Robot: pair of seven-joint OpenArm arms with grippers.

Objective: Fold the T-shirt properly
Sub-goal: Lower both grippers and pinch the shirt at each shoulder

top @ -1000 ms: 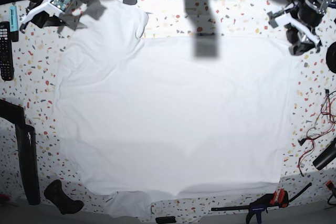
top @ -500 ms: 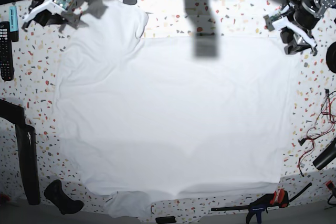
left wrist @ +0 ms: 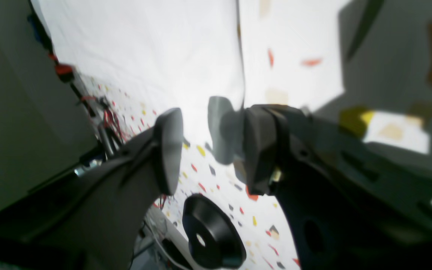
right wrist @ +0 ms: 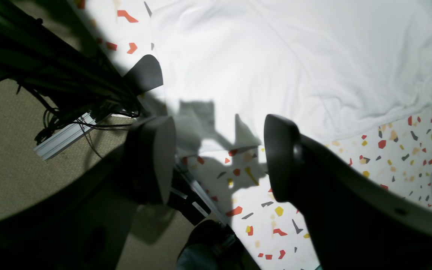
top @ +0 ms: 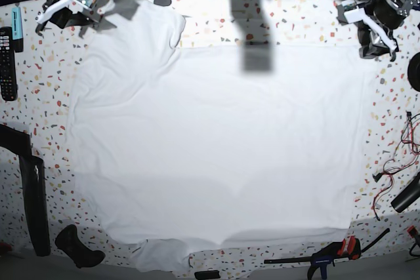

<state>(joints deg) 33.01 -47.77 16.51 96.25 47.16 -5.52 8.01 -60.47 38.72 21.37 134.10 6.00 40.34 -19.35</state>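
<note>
Both tools open, holding nothing: left tool [left wrist: 208, 150] and right tool [right wrist: 218, 157] hover at the far corners. T-shirt [top: 216, 142] lies spread flat on the counter [top: 46, 63]. No fold started, I'd say; next: pinch an edge.

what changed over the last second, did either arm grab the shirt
No grab. Both arms drew back toward the far table edge: the right tool slid up and away from the sleeve corner, and the left tool dipped slightly. Both are open and empty. The T-shirt lies spread flat as before; the remote and clamp did not move.
</note>
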